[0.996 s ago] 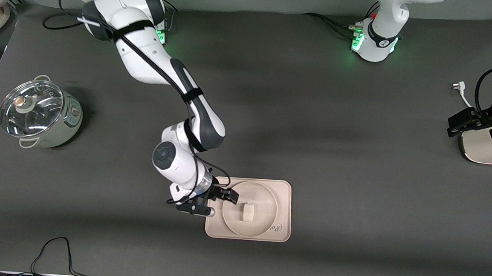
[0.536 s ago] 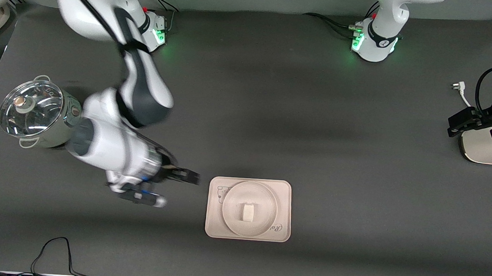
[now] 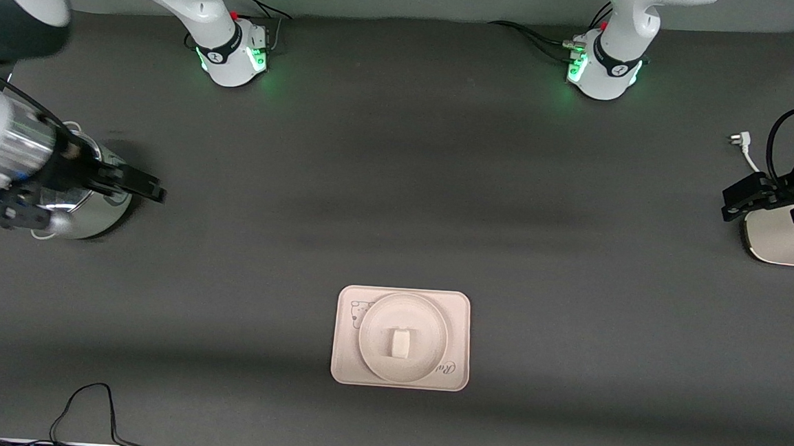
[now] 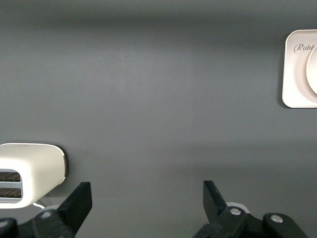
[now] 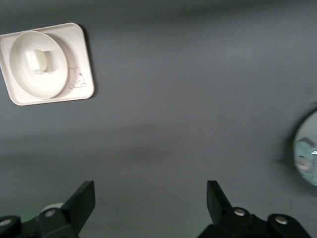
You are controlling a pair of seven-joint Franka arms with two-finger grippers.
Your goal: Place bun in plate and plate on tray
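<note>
The bun lies in the middle of the round plate, and the plate sits on the rectangular tray, near the table's front edge. My right gripper hangs open and empty over the pot, far from the tray. The right wrist view shows the open right gripper with the tray, the plate and the bun far off. My left gripper waits open over the toaster. From the left gripper a corner of the tray and the plate's edge show.
A metal pot with a glass lid stands at the right arm's end, partly hidden by that arm. A white toaster stands at the left arm's end, with a plug beside it. A black cable loops at the front edge.
My right arm has swung away from the tray's edge to above the pot, gripper open. The plate with the bun has stayed on the tray. The left arm has not moved.
</note>
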